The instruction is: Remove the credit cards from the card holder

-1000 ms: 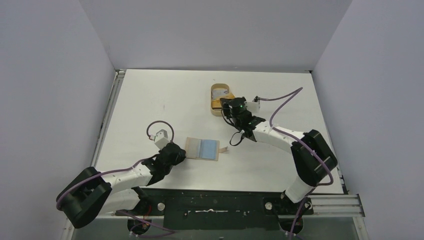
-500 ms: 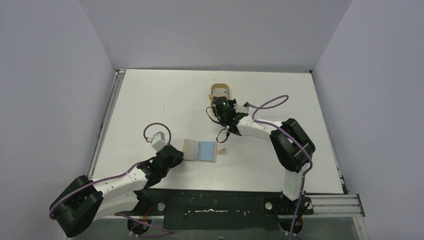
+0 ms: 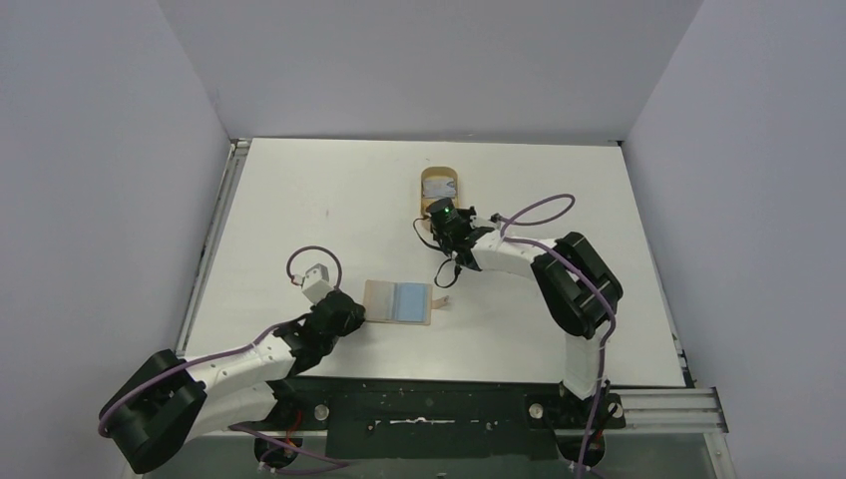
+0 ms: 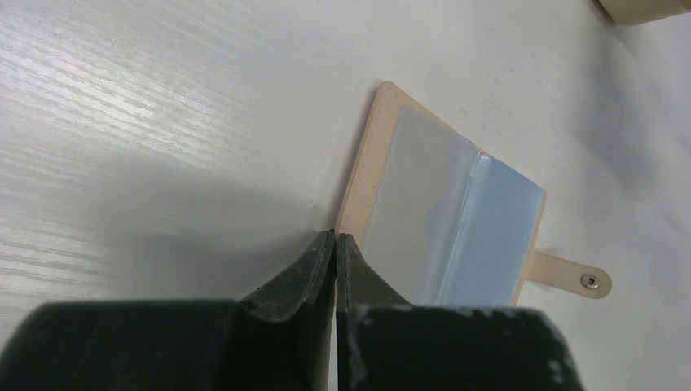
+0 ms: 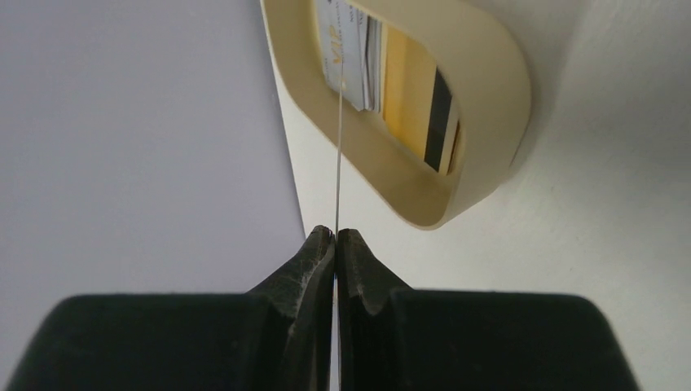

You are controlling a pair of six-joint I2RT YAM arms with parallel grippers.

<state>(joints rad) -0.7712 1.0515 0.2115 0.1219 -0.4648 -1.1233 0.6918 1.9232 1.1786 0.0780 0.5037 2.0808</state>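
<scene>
Right wrist view: the right gripper (image 5: 336, 236) pinches a credit card (image 5: 339, 147) edge-on above the oval dish (image 5: 424, 204) (other cards (image 5: 407, 90) lie inside). The left gripper (image 4: 336, 238), fingers together, seems to clamp the edge of the open card holder (image 4: 375, 163) on the table (image 4: 163, 98); a light blue card (image 4: 493, 236) sits in it

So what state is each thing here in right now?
Wallet: open flat, strap unsnapped, blue card inside.
Dish: holding several cards.
Left gripper: shut on the wallet's edge.
Right gripper: shut on a thin card, edge-on, toward the dish.
</scene>
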